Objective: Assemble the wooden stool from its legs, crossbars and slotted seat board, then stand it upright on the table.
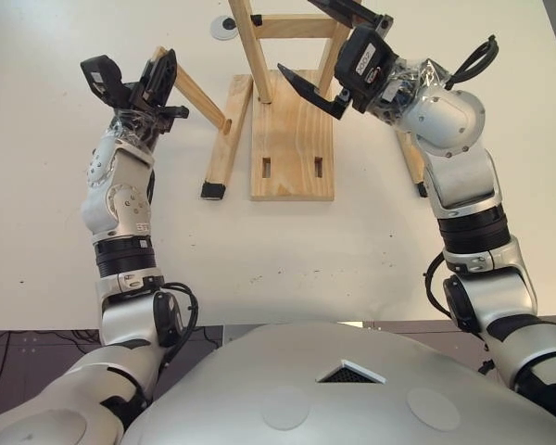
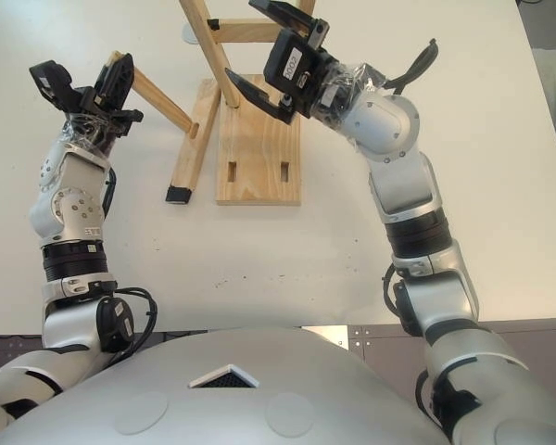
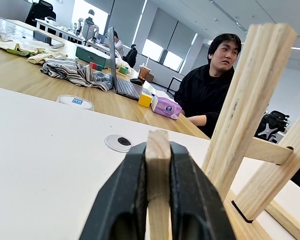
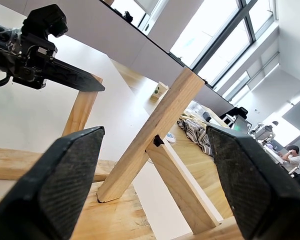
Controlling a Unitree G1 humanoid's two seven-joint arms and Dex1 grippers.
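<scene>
Flat at mid surface [image 1: 56,232]: seat board [image 1: 292,158], long side running near to far, two slots [image 1: 266,168] toward the near end. Plugged in at its far end: tilted leg [image 1: 258,56] on the left, rising up and away, plus a second raised leg [image 1: 330,57] partly behind the right gripper, both tied together up top by the upper crossbar [image 1: 296,26]. Just left of the board, lying on the surface: flat leg [image 1: 228,139], black foot cap [image 1: 212,190] at the near end. Meeting its side and angled up and left off the surface: second crossbar [image 1: 200,95]. At far left, left gripper [image 1: 163,76] with fingers [image 3: 132,200] closed hard on that crossbar's free end, wood pinched between them in the wrist view. Above the board's far end, right gripper [image 2: 241,39] with fingers [image 4: 65,185] spread wide, nothing held. Straddles the tilted leg at its crossbar joint as seen from the right wrist. Can't tell whether either finger touches the wood. Off to the right on the surface: fourth leg [image 1: 413,165], mostly hidden under the right forearm, capped end near. Set into the surface at the far edge, left of the raised legs: round grommet [image 1: 224,28].
</scene>
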